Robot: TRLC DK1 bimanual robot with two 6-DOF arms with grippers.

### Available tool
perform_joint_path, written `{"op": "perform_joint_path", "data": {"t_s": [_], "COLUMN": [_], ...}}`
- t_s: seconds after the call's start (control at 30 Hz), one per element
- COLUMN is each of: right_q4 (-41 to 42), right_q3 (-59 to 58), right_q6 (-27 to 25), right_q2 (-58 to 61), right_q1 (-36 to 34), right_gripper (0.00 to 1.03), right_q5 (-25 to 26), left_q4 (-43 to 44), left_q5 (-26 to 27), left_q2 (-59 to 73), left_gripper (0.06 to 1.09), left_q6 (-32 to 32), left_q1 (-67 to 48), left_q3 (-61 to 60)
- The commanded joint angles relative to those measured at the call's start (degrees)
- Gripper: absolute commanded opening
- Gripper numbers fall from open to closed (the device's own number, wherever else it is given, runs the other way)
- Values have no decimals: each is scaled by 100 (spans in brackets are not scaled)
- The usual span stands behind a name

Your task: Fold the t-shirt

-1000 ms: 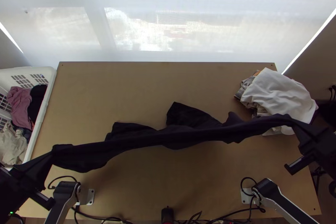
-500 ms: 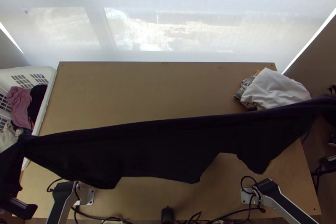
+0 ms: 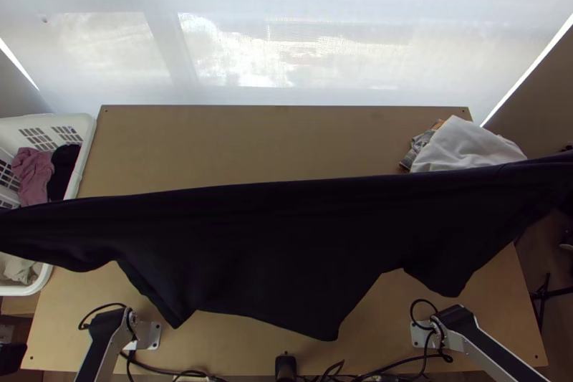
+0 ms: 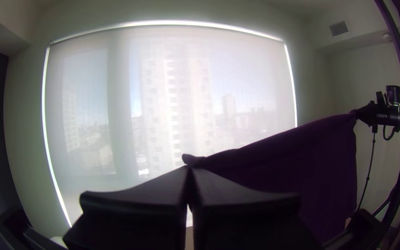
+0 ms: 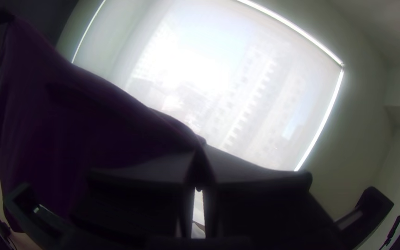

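1. Two arm bases, the left one (image 3: 145,335) and the right one (image 3: 424,335), stood at the tabletop's (image 3: 236,142) near edge, with one black cylinder (image 3: 285,366) between them.
2. Two hands held one shirt (image 3: 286,246). Part of the left hand (image 3: 11,357) showed at the top view's lower left corner. In the left wrist view, the left hand (image 4: 189,167) had its two fingertips together on one bunched corner.
3. In the right wrist view, the right hand (image 5: 200,150) likewise had its two fingertips together, pinching another gathered corner.
4. The dark shirt hung stretched between them, above the tabletop, its upper edge nearly straight and its lower edge uneven.
5. One white basket (image 3: 84,149) stood at the left, with at least three cloths inside: one pink (image 3: 32,170), one black (image 3: 63,167), one pale (image 3: 18,269).
6. At the right lay one white cloth (image 3: 469,145) over a patterned one (image 3: 419,147).
7. One pale blind (image 3: 286,45) hung beyond the far edge.
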Motion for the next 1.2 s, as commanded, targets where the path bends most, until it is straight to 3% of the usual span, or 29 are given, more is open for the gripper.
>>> {"op": "perform_joint_path", "data": {"t_s": [0.0, 0.2, 0.4, 0.77, 1.03, 1.17], "right_q4": [-180, -241, -567, -892, -171, 664], "right_q3": [173, 375, 516, 463, -1005, -2235], "right_q6": [19, -8, 10, 107, 344, 449], "right_q2": [52, 52, -71, -335, -493, -616], "right_q1": [-60, -324, -1177, -1431, -1423, -1405], "right_gripper": [2, 2, 2, 2, 2, 2], "right_q5": [-135, -407, -1400, -1558, -1567, -1567], "left_q4": [-75, -101, -330, -857, -57, 1006], "left_q5": [-29, -38, -38, -47, 129, 173], "left_q2": [18, -44, -176, -255, -308, -220], "left_gripper": [9, 9, 9, 9, 9, 9], "left_q6": [-40, -40, -5, 57, 162, 145], "left_q1": [71, 62, 62, 53, 291, 308], "left_q3": [195, 309, 414, 590, -1590, -3136]}}
